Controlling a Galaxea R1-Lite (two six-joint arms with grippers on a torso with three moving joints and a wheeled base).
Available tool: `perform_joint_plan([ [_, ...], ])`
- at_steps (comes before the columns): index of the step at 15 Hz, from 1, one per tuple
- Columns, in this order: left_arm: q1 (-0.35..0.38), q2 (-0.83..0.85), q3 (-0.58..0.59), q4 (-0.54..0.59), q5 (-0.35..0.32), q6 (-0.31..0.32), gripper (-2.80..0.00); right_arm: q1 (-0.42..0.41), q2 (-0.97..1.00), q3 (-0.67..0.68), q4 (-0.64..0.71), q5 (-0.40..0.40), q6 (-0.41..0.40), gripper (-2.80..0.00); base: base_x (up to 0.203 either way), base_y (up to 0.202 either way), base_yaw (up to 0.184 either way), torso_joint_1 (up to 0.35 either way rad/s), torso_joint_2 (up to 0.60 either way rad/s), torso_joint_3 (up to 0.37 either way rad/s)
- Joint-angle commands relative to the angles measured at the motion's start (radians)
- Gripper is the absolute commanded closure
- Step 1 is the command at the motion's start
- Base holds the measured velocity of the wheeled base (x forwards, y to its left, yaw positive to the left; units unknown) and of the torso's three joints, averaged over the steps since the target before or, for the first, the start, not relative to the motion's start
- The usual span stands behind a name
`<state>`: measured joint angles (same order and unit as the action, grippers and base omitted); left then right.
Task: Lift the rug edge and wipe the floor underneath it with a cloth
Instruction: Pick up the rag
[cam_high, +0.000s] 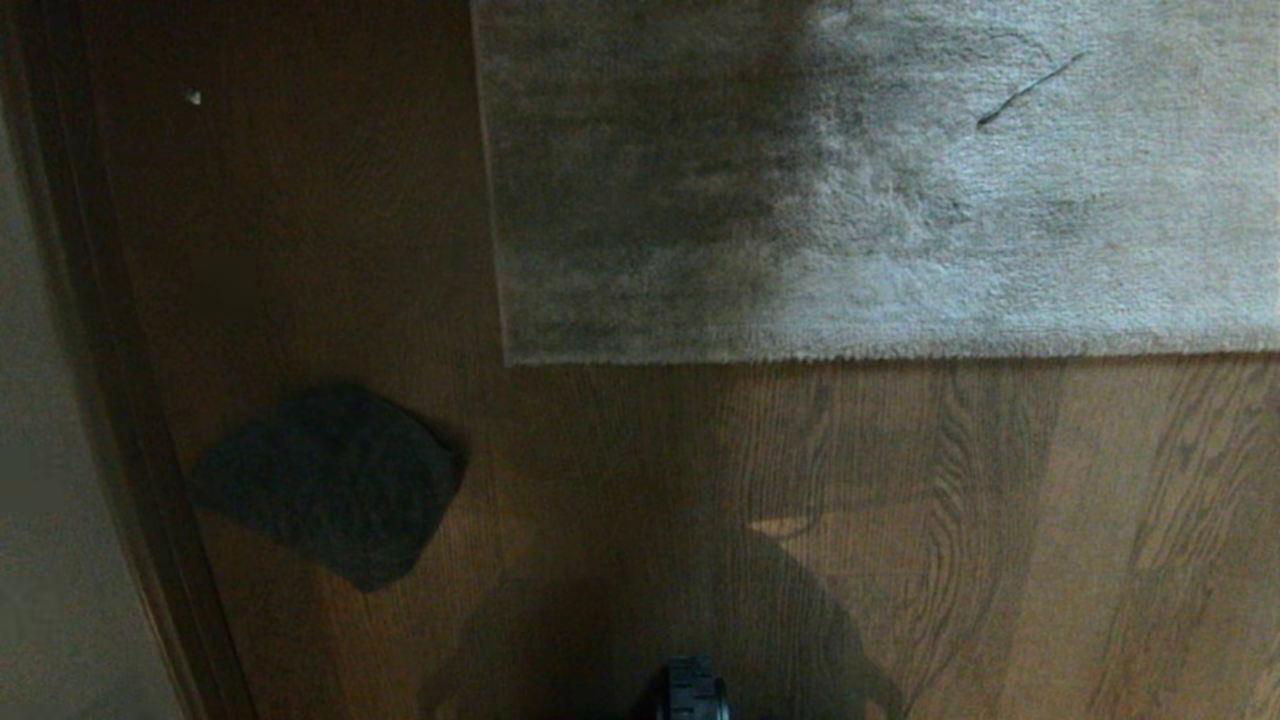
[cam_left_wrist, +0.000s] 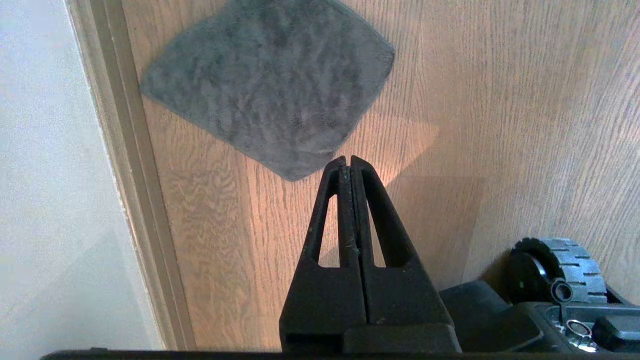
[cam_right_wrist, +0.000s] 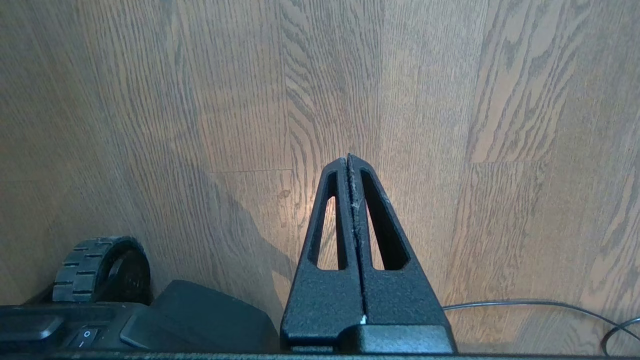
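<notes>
A: Where is the cloth (cam_high: 330, 485) lying?

B: I'm seeing it flat on the floor (cam_high: 900, 540), near the baseboard (cam_high: 120, 400), at about 8 o'clock from the rug (cam_high: 880, 180) corner, apart from the hem.

A: Grippers?

B: Left gripper (cam_left_wrist: 348, 162) and right gripper (cam_right_wrist: 347, 161) are both hanging closed, holding nothing. I'm planning to open the left one wide first, then pinch the cloth's nearest corner.

The rug (cam_high: 880, 180) is running off the head view's top and right edges, its left part lying in shadow. The cloth (cam_left_wrist: 270, 85) is being cropped by the left wrist view's edge. A small pale speck (cam_high: 194, 97), perhaps debris, is staying unidentifiable.
</notes>
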<state>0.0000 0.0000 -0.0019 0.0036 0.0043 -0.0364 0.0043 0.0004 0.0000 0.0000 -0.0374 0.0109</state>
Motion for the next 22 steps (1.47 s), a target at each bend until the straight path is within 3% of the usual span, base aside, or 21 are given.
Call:
perform_joint_plan([
  [1, 0.0, 0.006, -0.001, 0.002, -0.001, -0.001, 0.0, 0.0, 0.0, 0.0, 0.0, -0.001, 0.0, 0.0, 0.0, 0.0, 0.0, 0.0, 0.0, 0.0],
  [9, 0.008, 0.343, -0.015, 0.042, -0.002, -0.001, 0.0, 0.0, 0.0, 0.0, 0.0, -0.001, 0.0, 0.0, 0.0, 0.0, 0.0, 0.0, 0.0, 0.0],
  [15, 0.068, 0.67, -0.015, 0.041, 0.0, -0.012, 0.0, 0.0, 0.0, 0.0, 0.0, -0.001, 0.0, 0.0, 0.0, 0.0, 0.0, 0.0, 0.0, 0.0],
  [18, 0.114, 0.765, -0.015, 0.041, -0.001, -0.014, 0.0, 0.0, 0.0, 0.0, 0.0, -0.001, 0.0, 0.0, 0.0, 0.0, 0.0, 0.0, 0.0, 0.0],
  [22, 0.115, 0.807, -0.031, 0.04, -0.007, -0.012, 0.0, 0.0, 0.0, 0.0, 0.0, -0.001, 0.0, 0.0, 0.0, 0.0, 0.0, 0.0, 0.0, 0.0],
])
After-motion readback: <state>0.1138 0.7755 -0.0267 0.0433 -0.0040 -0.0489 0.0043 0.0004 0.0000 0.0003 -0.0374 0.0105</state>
